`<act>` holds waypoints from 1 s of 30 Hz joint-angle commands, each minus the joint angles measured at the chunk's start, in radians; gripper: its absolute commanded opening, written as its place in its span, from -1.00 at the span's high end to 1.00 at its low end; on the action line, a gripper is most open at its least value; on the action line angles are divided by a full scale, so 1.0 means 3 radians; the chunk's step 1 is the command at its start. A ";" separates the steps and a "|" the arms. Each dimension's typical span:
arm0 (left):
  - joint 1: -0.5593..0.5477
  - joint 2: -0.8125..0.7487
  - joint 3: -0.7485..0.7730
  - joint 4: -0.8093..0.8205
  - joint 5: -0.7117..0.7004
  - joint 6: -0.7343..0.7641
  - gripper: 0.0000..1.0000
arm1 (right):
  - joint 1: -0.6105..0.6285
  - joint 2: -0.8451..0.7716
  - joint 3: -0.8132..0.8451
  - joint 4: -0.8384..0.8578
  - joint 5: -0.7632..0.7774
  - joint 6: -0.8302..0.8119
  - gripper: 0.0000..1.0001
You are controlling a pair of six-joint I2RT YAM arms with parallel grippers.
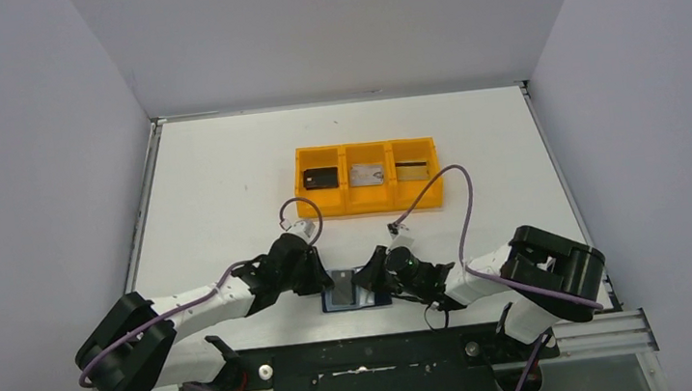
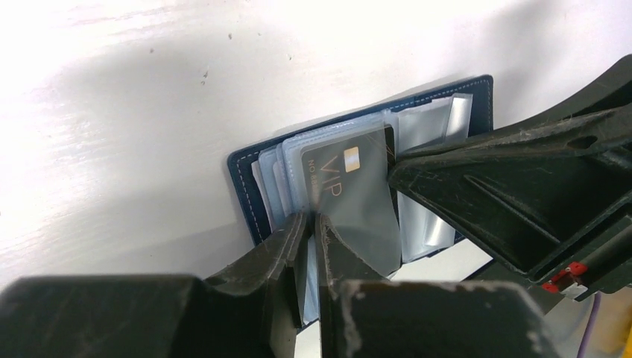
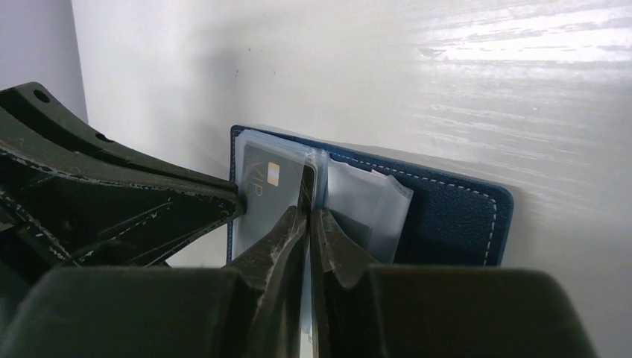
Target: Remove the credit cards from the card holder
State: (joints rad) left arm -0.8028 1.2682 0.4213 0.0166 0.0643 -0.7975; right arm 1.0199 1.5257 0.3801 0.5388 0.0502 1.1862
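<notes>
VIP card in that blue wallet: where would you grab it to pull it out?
By the edge facing the middle of the card holder, pinched across its thickness, coming from the right, where the right gripper bites. The VIP card lies flat in a clear sleeve, so likely only that edge is free; the left gripper grips the sleeve.

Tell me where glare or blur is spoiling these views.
Left wrist: table washed out, near jaws blurred, card lettering readable. Right wrist: glare streaks on the table, jaws soft. Top view: evenly lit, wallet tiny.
</notes>
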 commanded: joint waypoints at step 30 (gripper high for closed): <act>-0.0054 -0.0290 -0.0327 0.0017 -0.0047 -0.0190 1.00 | -0.0058 -0.0007 0.0100 -0.0247 -0.0302 0.0257 0.56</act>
State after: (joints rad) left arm -0.8108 1.1801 0.3538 0.0353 0.0513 -0.8505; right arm 0.9962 1.4925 0.3923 0.4450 -0.0364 1.2587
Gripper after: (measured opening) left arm 0.009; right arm 0.211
